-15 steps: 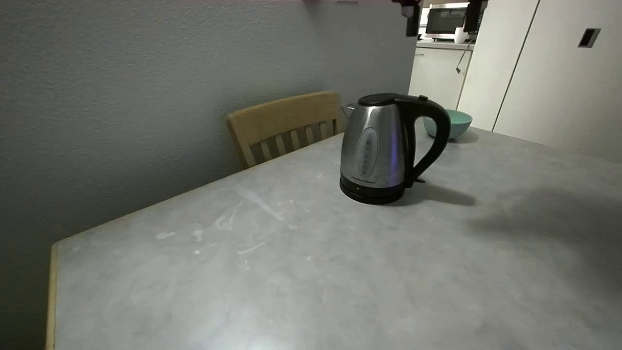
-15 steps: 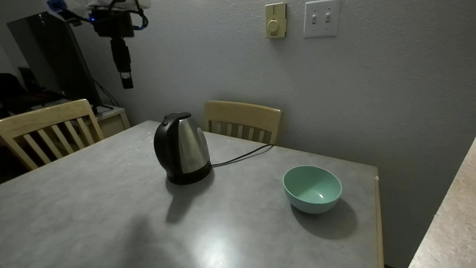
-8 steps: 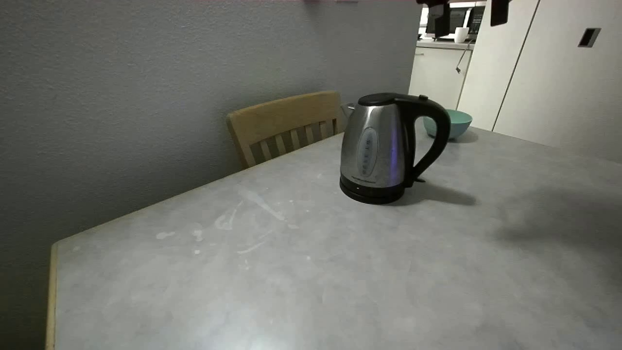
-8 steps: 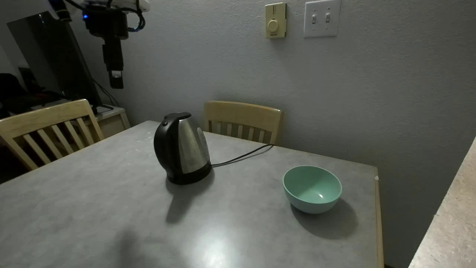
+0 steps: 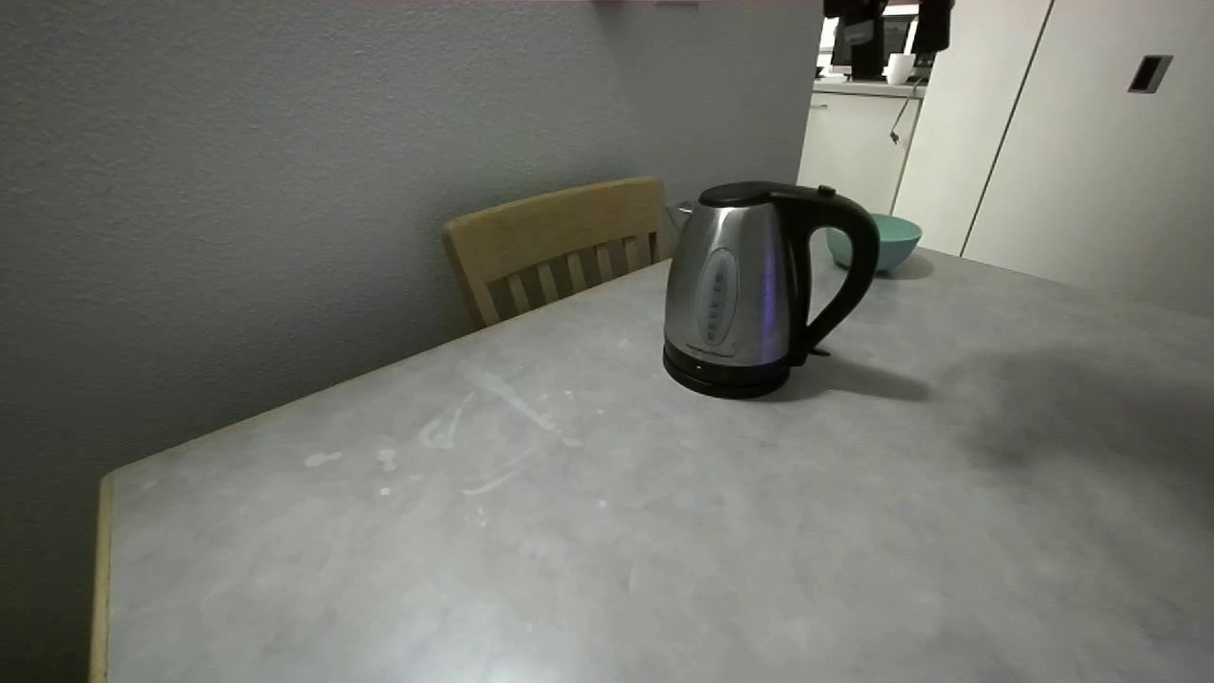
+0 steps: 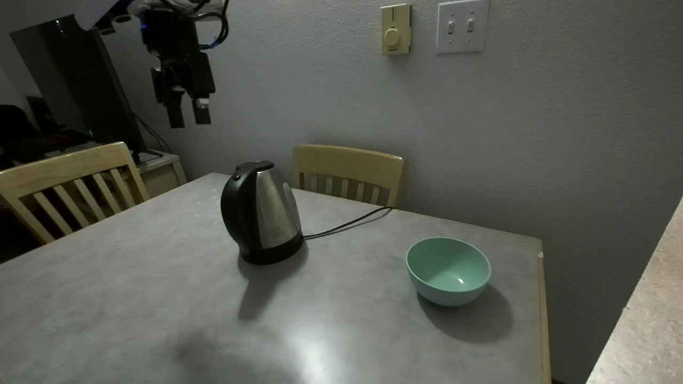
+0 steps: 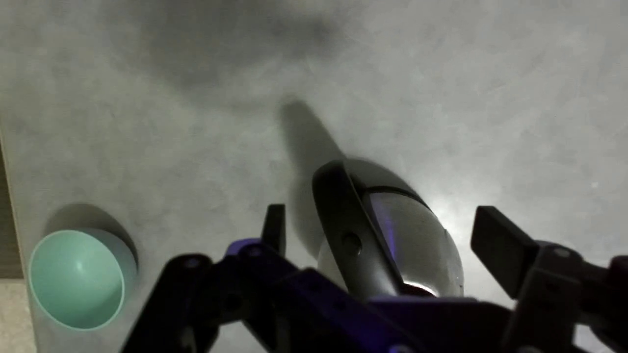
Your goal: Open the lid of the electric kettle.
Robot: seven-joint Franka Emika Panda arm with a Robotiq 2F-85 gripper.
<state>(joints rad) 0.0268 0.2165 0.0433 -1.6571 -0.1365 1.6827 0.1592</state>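
1. Done: nothing, it seems — the lid (image 5: 735,194) lies closed atop the kettle (image 5: 730,294), which stands upright on the table (image 6: 133,288).
2. In both exterior views the claw (image 6: 189,118) hangs higher than the kettle and well apart from it, its fingers (image 7: 503,250) spread, pinching nothing.
3. Left: coming down, freeing the lid and raising it, so the task looks barely begun. The button (image 7: 351,243) on the handle (image 5: 865,251) may be the release — a guess from its place.
4. Edges: the kettle stands near the table's edge, a chair (image 6: 349,162) and the wall (image 6: 320,90) beyond; the cord (image 6: 352,224) runs that way.
5. Room: on the handle side the table reaches out broadly, and the bowl (image 6: 448,272) stands well apart, so a descent from above looks unobstructed. In the wrist view the claw hides most or all of the lid.
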